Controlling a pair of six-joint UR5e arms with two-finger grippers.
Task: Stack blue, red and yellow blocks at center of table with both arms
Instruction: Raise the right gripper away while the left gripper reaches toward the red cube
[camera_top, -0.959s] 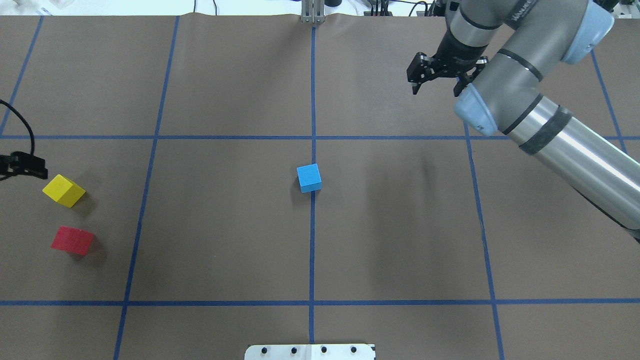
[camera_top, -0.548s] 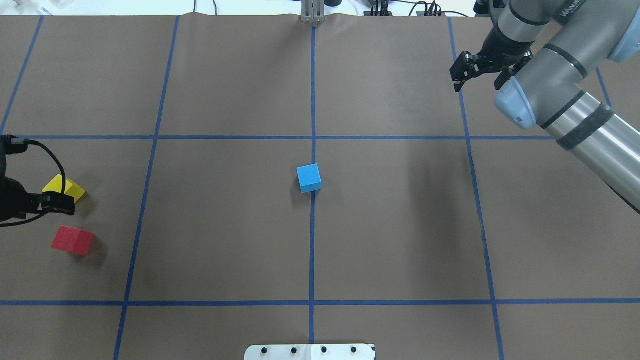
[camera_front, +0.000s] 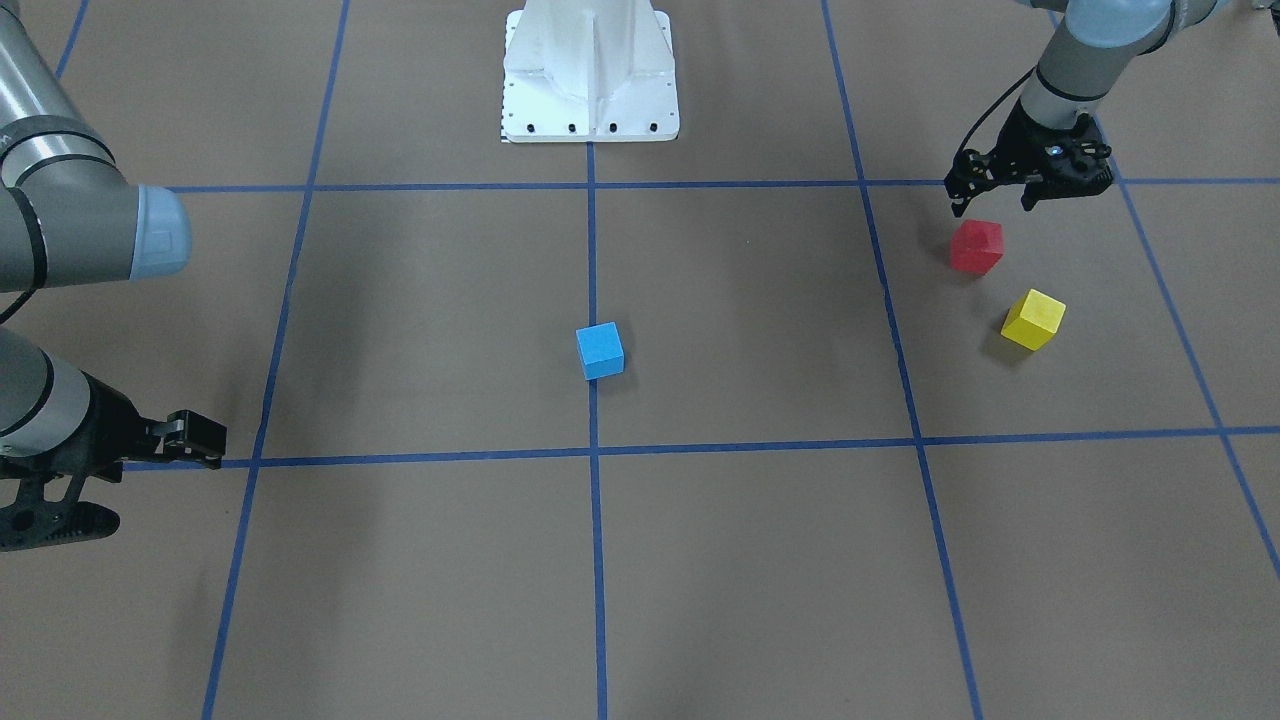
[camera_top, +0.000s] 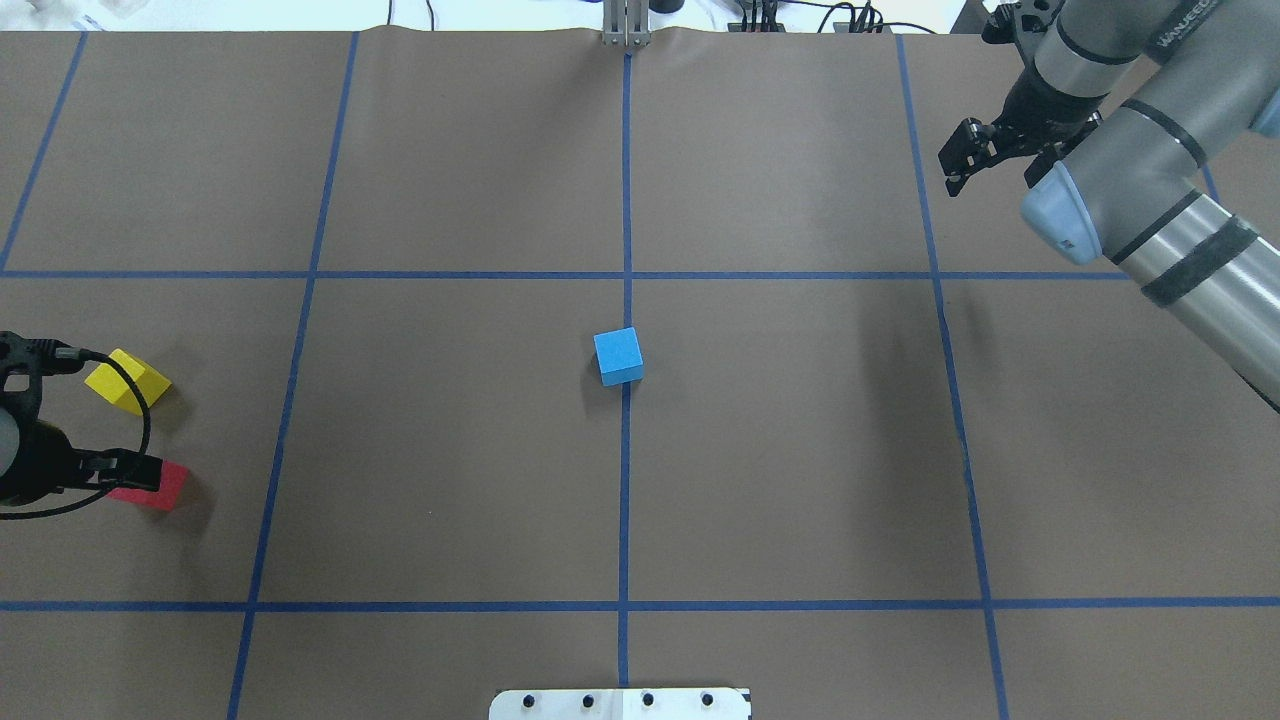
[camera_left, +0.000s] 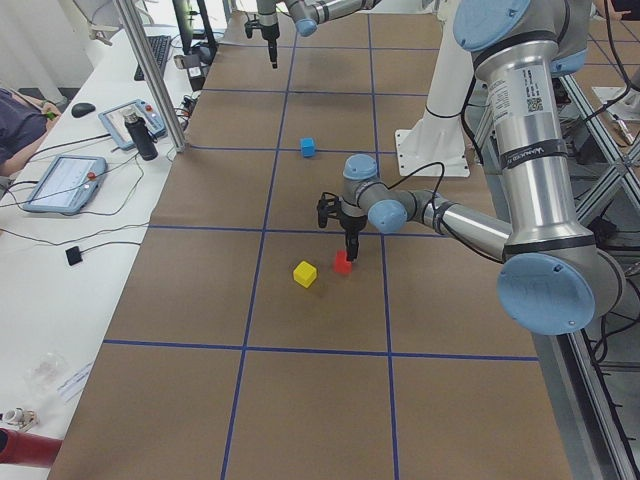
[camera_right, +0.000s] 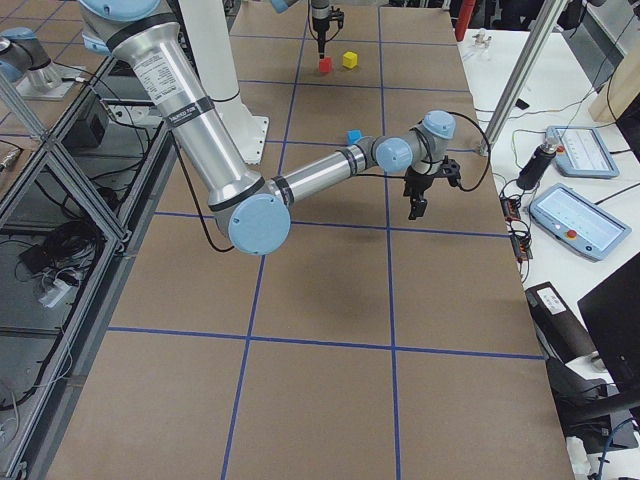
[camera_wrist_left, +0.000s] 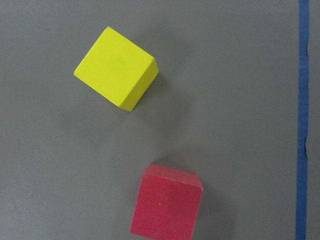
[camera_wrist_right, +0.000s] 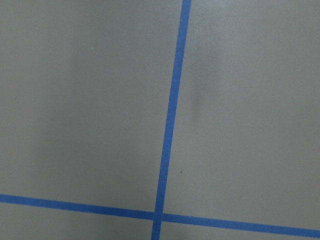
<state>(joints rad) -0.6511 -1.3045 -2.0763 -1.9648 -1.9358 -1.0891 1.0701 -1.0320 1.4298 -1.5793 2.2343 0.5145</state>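
Observation:
The blue block (camera_top: 618, 356) sits at the table's centre, also in the front view (camera_front: 600, 350). The red block (camera_front: 976, 246) and yellow block (camera_front: 1033, 319) lie apart at the robot's far left; both show in the left wrist view, red (camera_wrist_left: 167, 202) and yellow (camera_wrist_left: 116, 68). My left gripper (camera_front: 992, 205) is open and empty, hovering over the red block (camera_top: 165, 485), which it partly hides in the overhead view beside the yellow block (camera_top: 128, 380). My right gripper (camera_top: 990, 180) is open and empty, above the far right of the table, far from all blocks.
Brown paper with blue tape grid lines (camera_top: 626, 200) covers the table. The robot's white base (camera_front: 590, 70) stands at the near middle edge. The right wrist view shows only bare paper and a tape crossing (camera_wrist_right: 159, 216).
My left gripper moved toward the robot's side, from beside the yellow block to over the red block. My right arm swung further right, away from the centre. The blocks have not moved.

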